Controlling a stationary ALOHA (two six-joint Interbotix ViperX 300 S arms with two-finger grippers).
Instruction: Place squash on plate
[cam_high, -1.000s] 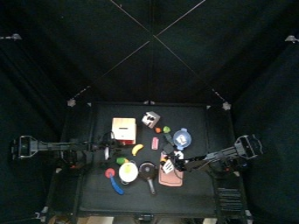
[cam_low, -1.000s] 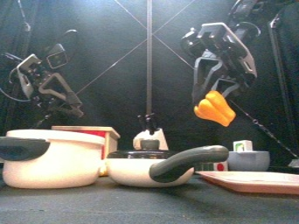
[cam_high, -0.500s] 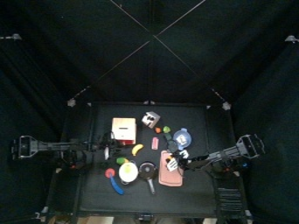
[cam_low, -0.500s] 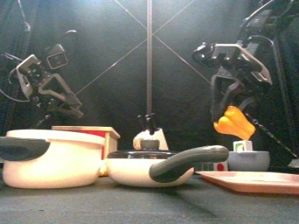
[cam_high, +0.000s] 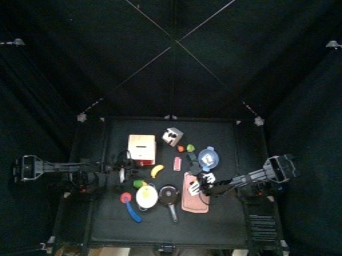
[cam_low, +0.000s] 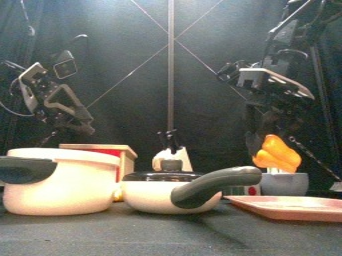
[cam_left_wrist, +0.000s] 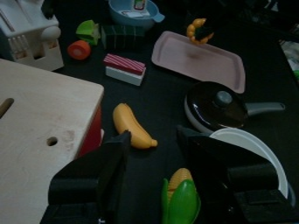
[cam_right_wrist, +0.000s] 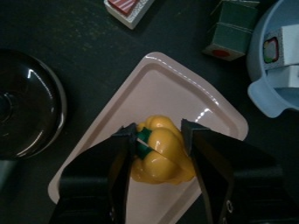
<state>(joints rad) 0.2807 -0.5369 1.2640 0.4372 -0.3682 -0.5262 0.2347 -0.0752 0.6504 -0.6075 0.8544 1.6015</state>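
The squash (cam_right_wrist: 162, 150) is orange-yellow with a green stem and sits between the jaws of my right gripper (cam_right_wrist: 160, 131). It hangs low over the pink plate (cam_right_wrist: 100, 166). In the front view the squash (cam_low: 275, 153) is a little above the plate (cam_low: 287, 206) at the front right. The left wrist view shows the squash (cam_left_wrist: 201, 32) over the plate (cam_left_wrist: 205, 63) too. My left gripper (cam_left_wrist: 149, 144) is open and empty, held up at the table's left side (cam_low: 60, 105).
A white pot (cam_low: 60, 180) and a black pan (cam_low: 181, 188) stand at the front, left of the plate. A blue bowl (cam_low: 283, 183) sits behind the plate. A banana (cam_left_wrist: 133, 127), corn (cam_left_wrist: 181, 194) and a wooden board (cam_left_wrist: 35, 114) lie near the left gripper.
My right gripper has carried the squash down and to the right, from higher above the plate to low over it. The left arm has not moved.
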